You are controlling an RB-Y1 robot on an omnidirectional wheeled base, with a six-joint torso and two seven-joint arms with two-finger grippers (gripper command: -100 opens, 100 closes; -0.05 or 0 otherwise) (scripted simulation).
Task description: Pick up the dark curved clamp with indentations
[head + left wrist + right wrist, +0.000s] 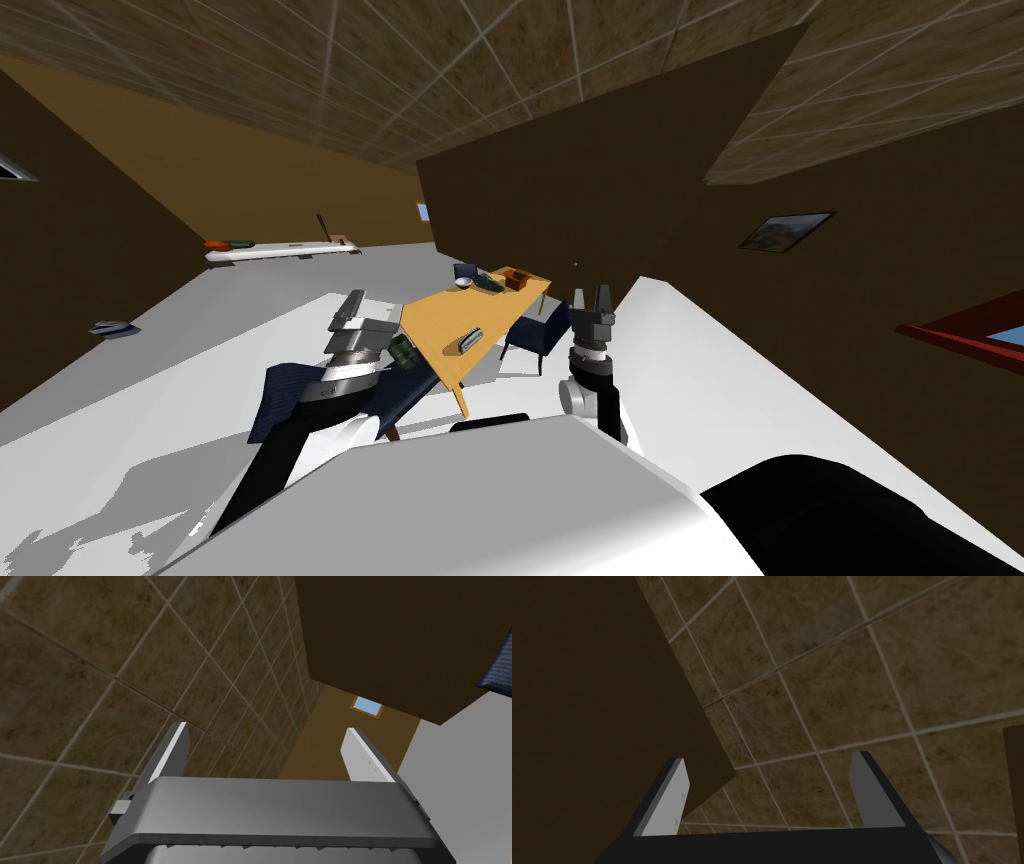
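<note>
The clamp point(402, 351), as I judge it, is the small dark blotched lump at the left edge of the bench point(470, 310), at centre frame in the head view. It lies just right of and below the left pincer point(350, 310), close beside that forearm. The right pincer point(592, 298) stands off the bench's right side, well apart from the lump, so the left arm is the nearer one. The lump is too small to tell its long axis or its curve.

A second dark thing point(488, 285) lies at the bench's far end, between a pale bowl point(463, 283) and a brown box point(516, 278). It could be the clamp instead, and I cannot settle which. A grey bar point(463, 341) lies on the bench to the right of the lump.

The head view gives the layout of the bench. The wrist views add that each pincer is released, with its fingers spread wide on nothing. Both aim upward, away from the bench, so the left one would need to tip down toward the lump before any reach.
</note>
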